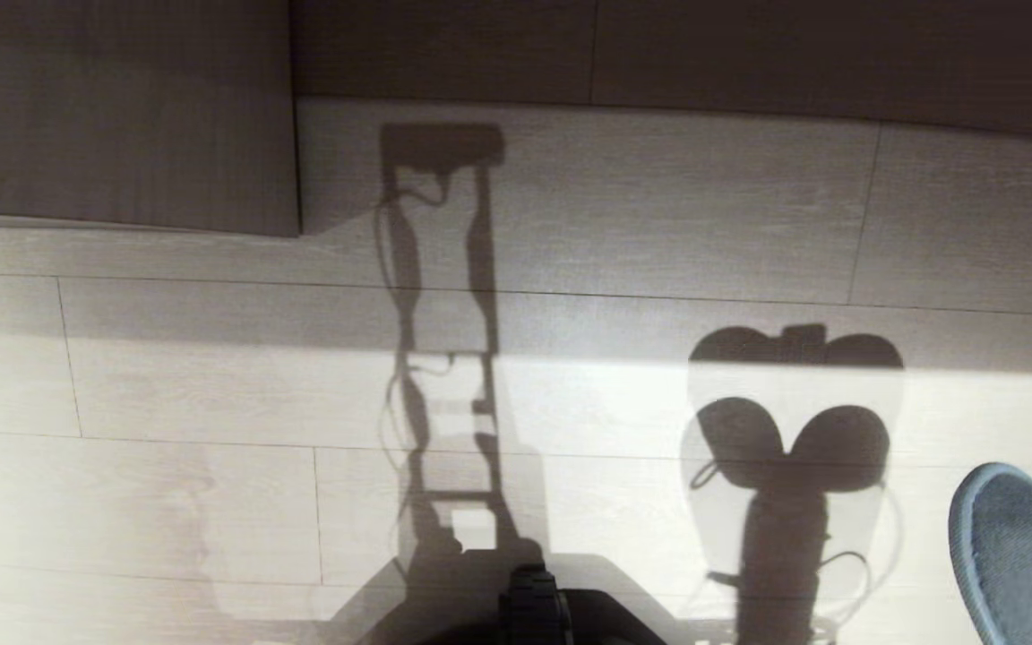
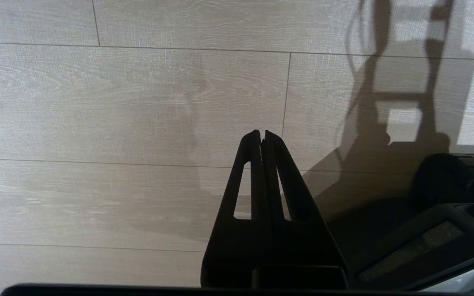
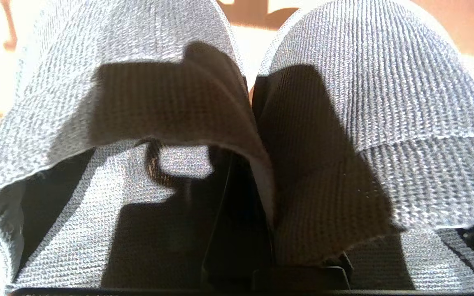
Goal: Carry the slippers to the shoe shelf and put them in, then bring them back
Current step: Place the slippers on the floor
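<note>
So the slippers (image 3: 344, 102) are up off the floor, both of them side by side and touching in the right wrist view, grey knit uppers filling almost the whole frame. The right end effector (image 3: 241, 197) sits between the two, its dark fingers pinched tight on the inner edges where the pair meets, so it's carrying both at once. In the head view you only get the rounded blue-grey toe end of one slipper (image 1: 1022, 555) poking in at the lower right corner, hanging over the pale wood floor (image 1: 211, 502), with the pair's shadow thrown on the planks just to its left.

The left end effector (image 2: 261, 135) is just hanging there pointing down at the floor, fingers pressed together with nothing in them, next to the robot's dark base (image 2: 447, 193). A darker wood-grain panel (image 1: 122, 116) sits at the top left of the head view.
</note>
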Controlling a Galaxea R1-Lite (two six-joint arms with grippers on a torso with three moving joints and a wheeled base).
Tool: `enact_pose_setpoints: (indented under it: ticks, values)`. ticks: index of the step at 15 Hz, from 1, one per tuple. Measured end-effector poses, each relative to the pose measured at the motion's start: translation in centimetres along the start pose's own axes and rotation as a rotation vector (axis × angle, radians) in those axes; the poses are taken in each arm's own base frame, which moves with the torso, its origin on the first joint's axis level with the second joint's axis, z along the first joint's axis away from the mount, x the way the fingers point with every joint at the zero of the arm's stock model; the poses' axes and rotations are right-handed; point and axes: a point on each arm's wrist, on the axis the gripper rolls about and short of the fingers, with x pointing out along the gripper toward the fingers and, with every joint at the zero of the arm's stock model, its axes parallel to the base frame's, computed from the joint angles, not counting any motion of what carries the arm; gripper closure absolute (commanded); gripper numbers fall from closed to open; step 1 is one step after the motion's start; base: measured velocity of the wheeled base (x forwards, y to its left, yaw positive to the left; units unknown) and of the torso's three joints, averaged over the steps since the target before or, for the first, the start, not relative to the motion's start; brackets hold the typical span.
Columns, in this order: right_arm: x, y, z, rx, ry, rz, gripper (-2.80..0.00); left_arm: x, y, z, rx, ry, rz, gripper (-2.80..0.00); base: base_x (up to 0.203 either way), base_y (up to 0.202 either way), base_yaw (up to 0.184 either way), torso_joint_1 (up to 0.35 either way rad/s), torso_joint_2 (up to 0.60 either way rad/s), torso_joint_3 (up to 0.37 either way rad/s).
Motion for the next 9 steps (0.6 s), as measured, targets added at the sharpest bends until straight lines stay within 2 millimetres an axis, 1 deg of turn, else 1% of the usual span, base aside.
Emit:
enact_pose_setpoints:
  ticks: [1,3,4,5,6,9]
  values:
    - [1.0,-0.1,1.4,-0.003,0.006,0.003,0.00,0.0,0.0,0.0,0.000,0.000,0.000,0.00,0.000,0.000,0.000,0.000,0.00,0.000]
    - [4.4,-0.3,4.6,-0.018,0.019,0.005,0.00,0.0,0.0,0.0,0.000,0.000,0.000,0.00,0.000,0.000,0.000,0.000,0.00,0.000]
    - [6.9,-0.4,5.9,-0.027,0.027,0.002,0.00,0.0,0.0,0.0,0.000,0.000,0.000,0.00,0.000,0.000,0.000,0.000,0.00,0.000]
    - [9.9,-0.6,7.1,-0.037,0.025,-0.007,0.00,0.0,0.0,0.0,0.000,0.000,0.000,0.00,0.000,0.000,0.000,0.000,0.00,0.000]
    - [12.0,-0.8,7.8,-0.045,0.009,-0.019,0.00,0.0,0.0,0.0,-0.001,0.000,0.000,0.00,0.000,0.000,0.000,0.000,0.00,0.000]
    - [20.5,-1.3,9.2,-0.062,-0.092,-0.091,0.00,0.0,0.0,0.0,0.000,0.000,0.000,0.00,0.000,0.000,0.000,0.000,0.00,0.000]
